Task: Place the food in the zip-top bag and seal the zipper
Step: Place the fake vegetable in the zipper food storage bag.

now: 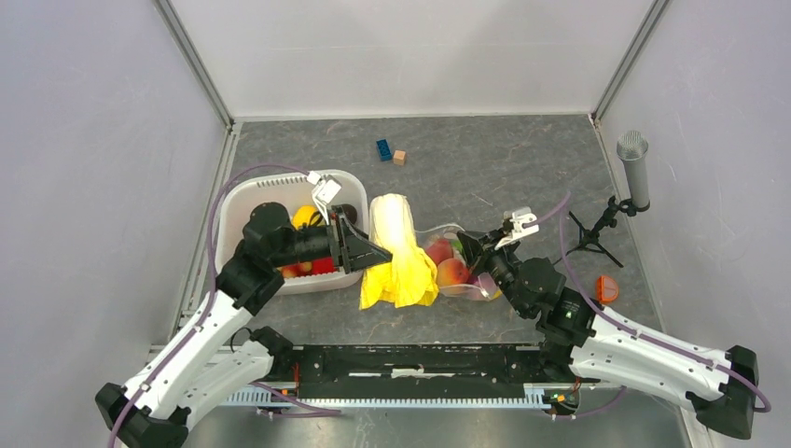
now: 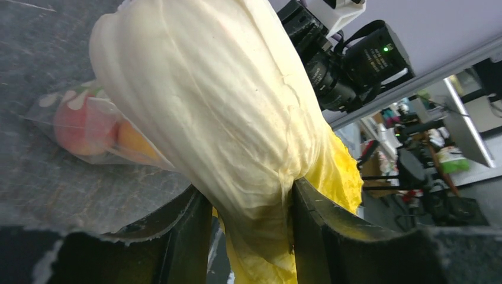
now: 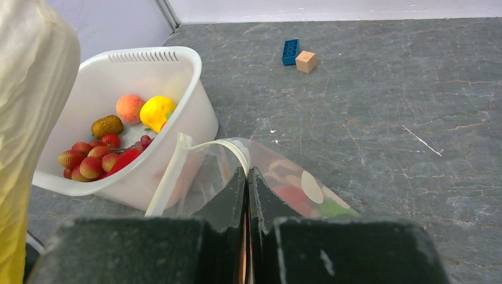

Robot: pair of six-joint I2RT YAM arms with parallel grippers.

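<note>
1. Snag risk: left hand (image 2: 251, 220) clamps toy cabbage (image 1: 396, 245) beside zip-top bag (image 3: 284, 177) on the bench (image 1: 485, 159); looks wider than its mouth.
2. Also, right hand (image 3: 247, 180) pinches the bag rim; a shove could yank it free.

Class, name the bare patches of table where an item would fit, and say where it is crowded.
Bare: the table between the wooden cube and the microphone stand, and behind the basket. Crowded: the row of basket, yellow cabbage and bag.

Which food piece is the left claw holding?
The large crinkled yellow piece, pinched by the left claw; the other food lies in the basket or the bag, except an orange piece on the table at the right.
</note>
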